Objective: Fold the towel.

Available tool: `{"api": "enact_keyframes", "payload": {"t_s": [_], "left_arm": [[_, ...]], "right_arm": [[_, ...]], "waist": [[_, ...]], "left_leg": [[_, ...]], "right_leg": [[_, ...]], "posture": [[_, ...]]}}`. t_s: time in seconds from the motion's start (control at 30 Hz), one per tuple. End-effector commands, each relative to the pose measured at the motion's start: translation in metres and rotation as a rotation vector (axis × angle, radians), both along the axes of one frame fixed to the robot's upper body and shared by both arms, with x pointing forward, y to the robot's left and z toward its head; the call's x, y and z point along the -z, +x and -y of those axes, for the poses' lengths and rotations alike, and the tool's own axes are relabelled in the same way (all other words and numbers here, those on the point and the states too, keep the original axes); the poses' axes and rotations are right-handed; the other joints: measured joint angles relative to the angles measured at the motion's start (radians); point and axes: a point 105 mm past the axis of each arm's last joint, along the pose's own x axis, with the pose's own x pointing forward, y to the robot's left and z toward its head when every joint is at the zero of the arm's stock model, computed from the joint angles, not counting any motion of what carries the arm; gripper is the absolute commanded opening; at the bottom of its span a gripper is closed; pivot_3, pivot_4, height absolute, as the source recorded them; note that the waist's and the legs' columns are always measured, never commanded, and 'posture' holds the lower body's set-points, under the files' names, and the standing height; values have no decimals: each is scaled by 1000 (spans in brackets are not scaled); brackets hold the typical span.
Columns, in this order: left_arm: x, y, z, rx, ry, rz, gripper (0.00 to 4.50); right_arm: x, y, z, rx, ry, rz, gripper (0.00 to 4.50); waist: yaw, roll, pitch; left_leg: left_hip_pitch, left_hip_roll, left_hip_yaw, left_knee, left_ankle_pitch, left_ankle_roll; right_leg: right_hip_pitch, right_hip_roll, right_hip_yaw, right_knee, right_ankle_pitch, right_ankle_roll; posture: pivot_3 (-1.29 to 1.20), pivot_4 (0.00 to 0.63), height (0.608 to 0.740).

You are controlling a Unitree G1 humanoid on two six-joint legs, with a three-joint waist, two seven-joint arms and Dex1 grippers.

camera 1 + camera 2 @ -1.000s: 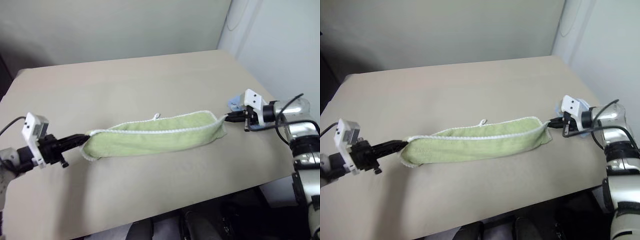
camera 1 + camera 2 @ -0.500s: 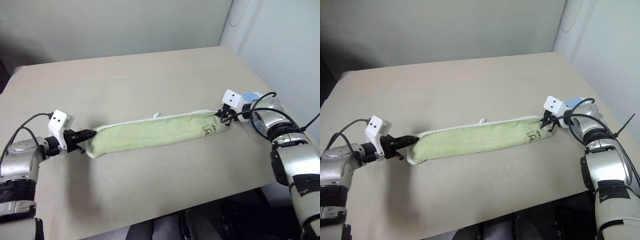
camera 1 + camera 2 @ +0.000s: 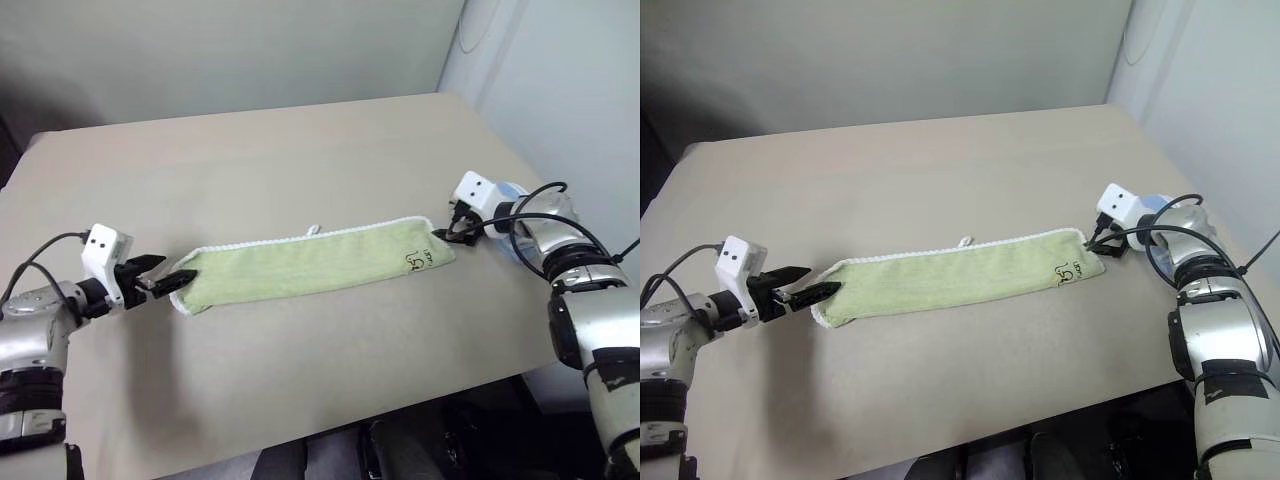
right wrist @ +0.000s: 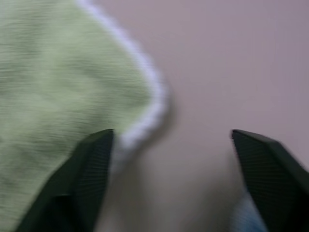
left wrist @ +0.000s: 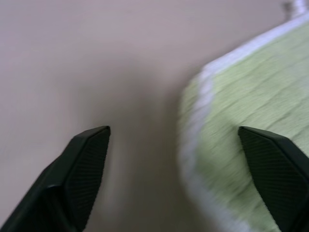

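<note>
The towel [image 3: 310, 265] is a long light-green strip with white edging, lying flat across the middle of the table, its dark printed mark [image 3: 413, 260] near the right end. My left gripper [image 3: 168, 276] stands open at the towel's left end, low over the table, with one finger [image 5: 270, 164] over the cloth's corner [image 5: 251, 87] and the other on bare table. My right gripper [image 3: 1098, 243] is open at the right end; its fingers [image 4: 91, 169] straddle the towel's white-edged corner [image 4: 58, 77]. Neither gripper holds anything.
The tan table [image 3: 300, 160] has bare room behind and in front of the towel. A light blue cloth [image 3: 1157, 204] lies under my right wrist near the table's right edge. The front edge runs well below the towel, and a wall stands behind.
Both grippers were shut on the towel's ends and have opened. The towel, held stretched and sagging before, now lies flat on the table. The left gripper has backed off slightly to the left.
</note>
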Motion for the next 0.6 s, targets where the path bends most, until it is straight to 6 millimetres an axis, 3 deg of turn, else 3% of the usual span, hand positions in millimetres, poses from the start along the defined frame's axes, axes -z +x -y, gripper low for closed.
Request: {"api": "enact_keyframes", "payload": {"t_s": [0.03,0.1,0.23,0.33,0.47,0.6], "left_arm": [[-48,-4,-19,-130,-60,237,4500],[-66,-13,-22,-174,-119,334,4500],[-82,-27,9,-83,-185,420,4500],[-84,-31,18,-67,-207,433,4500],[-83,-36,83,148,-264,419,4500],[-80,-34,111,225,-292,395,4500]], "right_arm": [[-35,-2,13,49,241,23,4320],[-38,-7,21,90,422,-47,4320],[-35,-17,32,213,725,-232,4320],[-36,-22,33,250,801,-274,4320],[-11,-63,36,395,1100,-581,4419],[6,-84,29,483,1155,-655,4419]], "waist": [[0,0,0],[0,0,0],[3,0,0],[3,0,0],[14,-1,0],[12,-1,0]], "left_leg": [[0,0,0,0,0,0],[0,0,1,0,0,-1],[0,0,2,-1,6,-11],[2,0,2,-1,7,-10],[5,0,1,1,6,-6],[7,-1,2,3,3,-1]], "right_leg": [[0,0,0,0,0,0],[0,0,0,0,0,0],[2,0,0,-2,0,0],[2,0,0,0,0,0],[6,0,0,1,0,0],[8,0,0,0,0,1]], "posture": [[0,150,740],[0,150,740],[0,150,740],[0,150,740],[0,150,740],[0,150,740]]}}
